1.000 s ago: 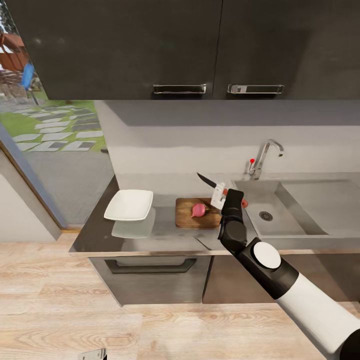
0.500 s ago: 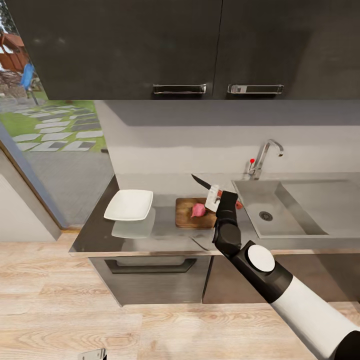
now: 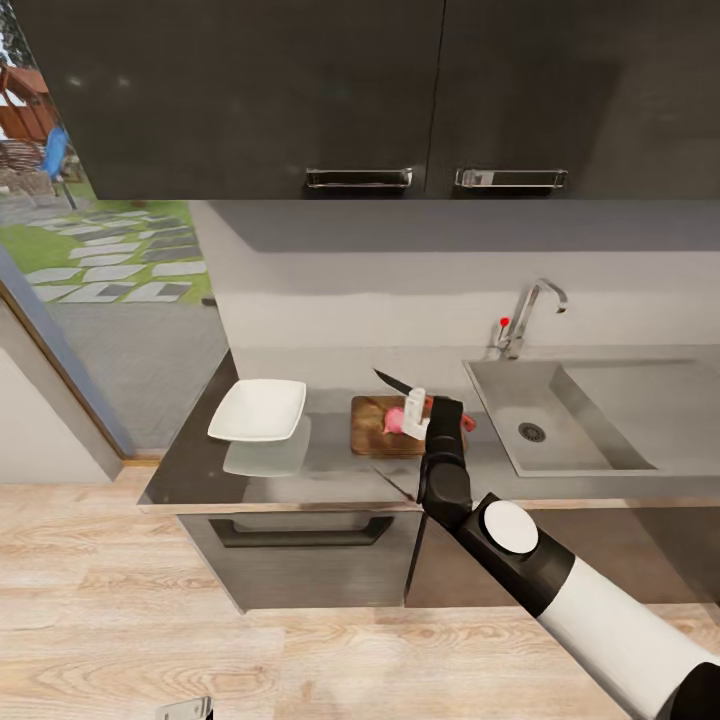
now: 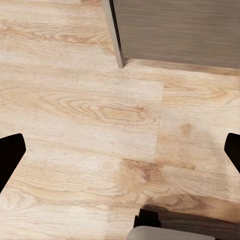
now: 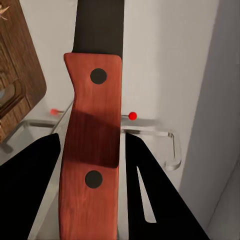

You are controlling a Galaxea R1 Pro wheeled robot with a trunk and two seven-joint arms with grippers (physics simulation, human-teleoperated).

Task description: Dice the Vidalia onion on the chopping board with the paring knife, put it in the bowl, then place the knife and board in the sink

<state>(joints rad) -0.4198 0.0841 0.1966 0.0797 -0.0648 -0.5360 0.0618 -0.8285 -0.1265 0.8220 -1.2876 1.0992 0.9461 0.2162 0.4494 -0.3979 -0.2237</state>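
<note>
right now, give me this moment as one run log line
phase: dicing | right pincer: shut on knife, above onion | onion: on board | bowl: empty | left pincer: open, over floor

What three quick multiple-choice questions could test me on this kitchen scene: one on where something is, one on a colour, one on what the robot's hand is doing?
1. Where is the Vidalia onion?
A. in the sink
B. on the chopping board
C. in the bowl

2. What colour is the paring knife's handle?
A. red-orange
B. blue
C. white

3. What is the right gripper doing?
A. hanging open
B. clamped on the tap
C. shut on the knife

Answers:
1 B: the onion lies on the chopping board, between the bowl and the sink.
2 A: the right wrist view shows the paring knife with a red-orange handle.
3 C: the right gripper grips that handle, blade above the board.
</note>
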